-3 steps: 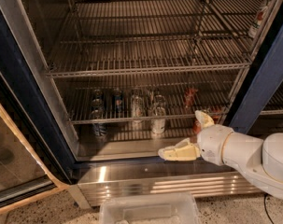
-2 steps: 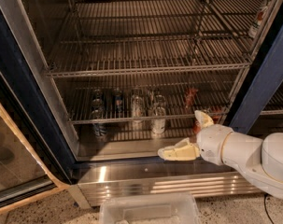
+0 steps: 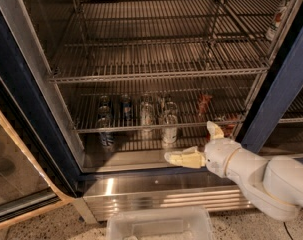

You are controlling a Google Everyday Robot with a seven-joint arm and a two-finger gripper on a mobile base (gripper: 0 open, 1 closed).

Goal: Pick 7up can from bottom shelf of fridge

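The gripper (image 3: 189, 141) is hovering, jaws spread wide, beside the 7up can (image 3: 169, 128) on the bottom shelf (image 3: 126, 145) — nothing gripped yet, grasp and lift remaining

Dim fridge (image 3: 287, 84), glare on steel base (image 3: 141, 194) below pale hand (image 3: 190, 141).

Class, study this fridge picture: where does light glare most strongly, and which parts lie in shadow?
Camera view: the strongest glare streaks the steel base panel of the fridge. Same view: under the wire racks the interior is dim, and the 7up can catches only faint highlights. Same view: the pale gripper, open just right of that can, is brightly lit.
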